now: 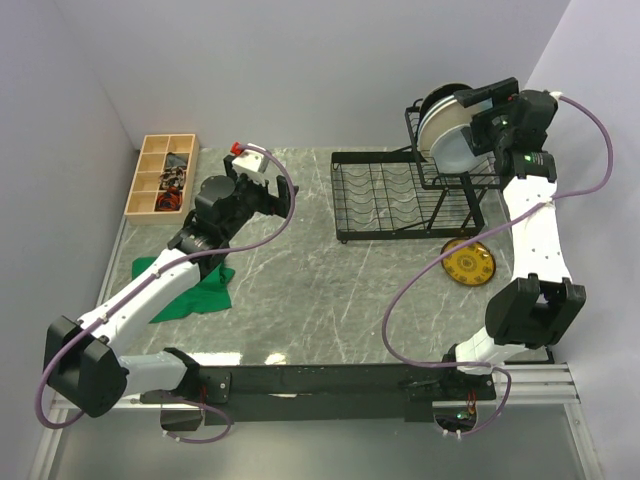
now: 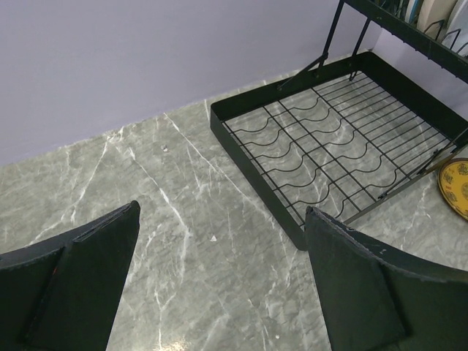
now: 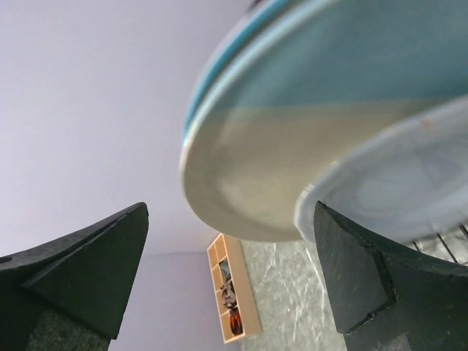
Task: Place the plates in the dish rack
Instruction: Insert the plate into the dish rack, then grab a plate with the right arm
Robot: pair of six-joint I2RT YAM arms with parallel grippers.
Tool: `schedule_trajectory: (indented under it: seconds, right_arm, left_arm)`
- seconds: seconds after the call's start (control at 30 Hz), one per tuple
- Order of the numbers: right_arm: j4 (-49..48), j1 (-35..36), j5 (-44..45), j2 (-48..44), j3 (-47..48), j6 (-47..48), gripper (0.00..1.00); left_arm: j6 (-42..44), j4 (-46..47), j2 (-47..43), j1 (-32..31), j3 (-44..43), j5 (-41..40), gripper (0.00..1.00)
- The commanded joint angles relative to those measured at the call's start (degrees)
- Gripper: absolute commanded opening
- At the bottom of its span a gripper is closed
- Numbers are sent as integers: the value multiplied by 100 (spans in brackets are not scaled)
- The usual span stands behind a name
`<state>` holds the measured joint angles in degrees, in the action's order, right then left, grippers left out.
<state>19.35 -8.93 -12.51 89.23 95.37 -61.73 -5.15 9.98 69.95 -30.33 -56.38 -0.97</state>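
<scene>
The left gripper (image 2: pixel 223 212) and right gripper (image 3: pixel 230 212) gape empty; best pinch the yellow patterned round plate (image 1: pixel 470 264) squarely by its rim.

The plates (image 1: pixel 445 125) in the dish rack (image 1: pixel 385 200) are being partly hidden by the right arm (image 1: pixel 535 230) from above. The yellow patterned plate (image 2: pixel 455 186) is being cut off at the left wrist view's edge; the cream-and-blue plate (image 3: pixel 292 161) is being cropped and blurred at the right wrist.
</scene>
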Motion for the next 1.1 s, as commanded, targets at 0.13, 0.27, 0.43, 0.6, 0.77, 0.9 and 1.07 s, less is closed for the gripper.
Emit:
schedule_trajectory:
  seconds: [0.13,0.27,0.43,0.6,0.77,0.9,1.07]
  right_arm:
    - [-792,-39,-146,-248,-124,311,100]
    - [-933,-39,-260,-432,-264,522,100]
    - [-1004,-30,-331,-749,-423,733,100]
    - [-1057,-30,-366,-1047,-572,1154,100]
    - [-855,-39,-698,-1180,-476,1759,100]
    - [-574,-39,-1138,-1355,-449,2270,100]
    - [-424,-39,-1929,-1759,-703,3596,100]
  left_arm:
    - [-136,110,-324,18,48,-70,99]
    - [-162,118,-368,27,74,-79,100]
    - [-171,136,-333,27,22,-52,99]
    - [-180,197,-307,18,13,27,99]
    - [-293,215,-324,18,4,45,99]
    - [-495,154,-333,44,-57,220,99]
    - [-1242,224,-316,115,4,562,99]
